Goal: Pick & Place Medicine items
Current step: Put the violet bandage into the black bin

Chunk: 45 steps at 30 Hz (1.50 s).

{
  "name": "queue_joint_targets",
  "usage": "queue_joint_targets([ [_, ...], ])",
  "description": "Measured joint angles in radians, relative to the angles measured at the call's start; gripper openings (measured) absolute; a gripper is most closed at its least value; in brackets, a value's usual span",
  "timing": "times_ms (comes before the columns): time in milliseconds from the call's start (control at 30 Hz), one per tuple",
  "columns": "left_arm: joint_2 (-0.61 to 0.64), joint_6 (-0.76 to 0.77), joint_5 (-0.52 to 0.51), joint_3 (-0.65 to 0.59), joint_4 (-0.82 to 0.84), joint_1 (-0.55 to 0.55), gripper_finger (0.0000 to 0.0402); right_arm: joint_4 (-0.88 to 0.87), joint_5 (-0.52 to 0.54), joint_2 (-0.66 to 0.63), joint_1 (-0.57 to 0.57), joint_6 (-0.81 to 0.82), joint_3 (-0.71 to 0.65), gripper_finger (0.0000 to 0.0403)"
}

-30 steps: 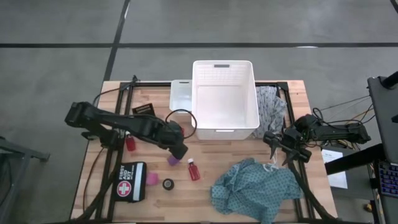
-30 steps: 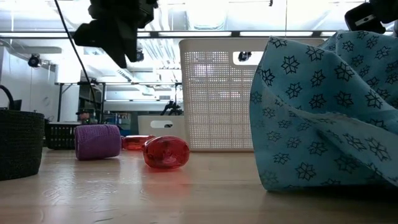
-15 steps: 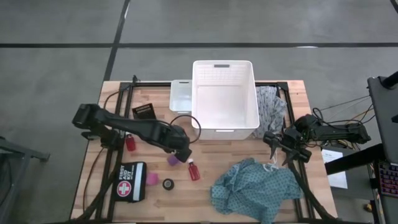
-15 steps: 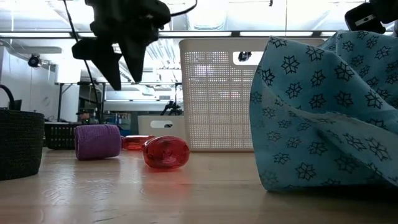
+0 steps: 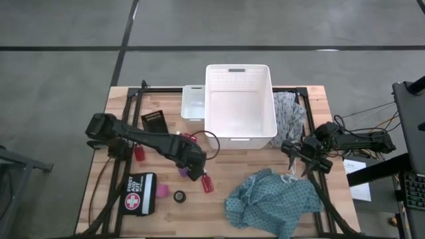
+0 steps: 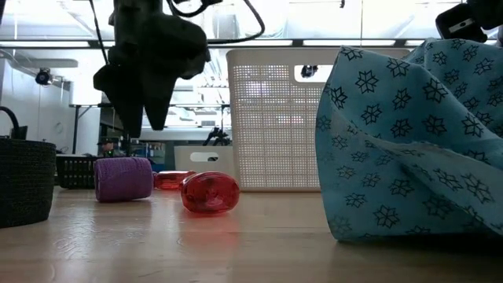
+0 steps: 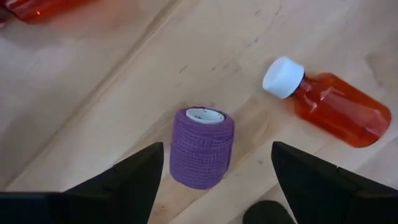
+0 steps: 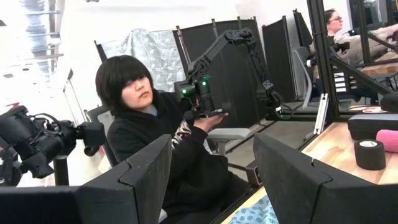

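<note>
A purple roll (image 7: 202,147) lies on its side on the wooden table. My left gripper (image 7: 216,152) points down over it, open, one finger on each side, touching nothing; in the low view the left gripper (image 6: 141,118) hangs just above the purple roll (image 6: 123,179). A red bottle (image 7: 333,106) with a white cap lies beside the roll, and a second red bottle (image 5: 139,153) lies nearer the left edge. A pink piece (image 5: 162,191) and a black ring (image 5: 179,196) sit near the front. My right gripper (image 5: 297,157) waits open at the right edge.
A white basket (image 5: 265,129) and a small white container (image 5: 192,103) stand at the back. A grey cloth (image 5: 289,113) lies right of the basket and a teal cloth (image 5: 272,199) at the front right. A first aid kit (image 5: 139,192) lies front left. A person sits beyond the table.
My left gripper has come down and toward the table's near edge, over the purple roll, and has opened wider. The roll and bottles have stayed where they were.
</note>
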<state>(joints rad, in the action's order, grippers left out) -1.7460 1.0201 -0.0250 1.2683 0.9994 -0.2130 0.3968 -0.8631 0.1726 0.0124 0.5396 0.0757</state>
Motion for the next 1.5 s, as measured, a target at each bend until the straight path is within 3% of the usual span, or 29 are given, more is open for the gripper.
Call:
queue_joint_targets([
  [833,-0.001,0.081,0.093,-0.251,-0.263,-0.001,0.0307,0.000,0.000,0.000,0.000,0.000,0.000,0.0224],
  [1500,0.000,0.081,0.094,-0.260,-0.298,-0.001,0.0226,0.000,0.000,0.000,0.000,0.000,0.000,0.0224],
])
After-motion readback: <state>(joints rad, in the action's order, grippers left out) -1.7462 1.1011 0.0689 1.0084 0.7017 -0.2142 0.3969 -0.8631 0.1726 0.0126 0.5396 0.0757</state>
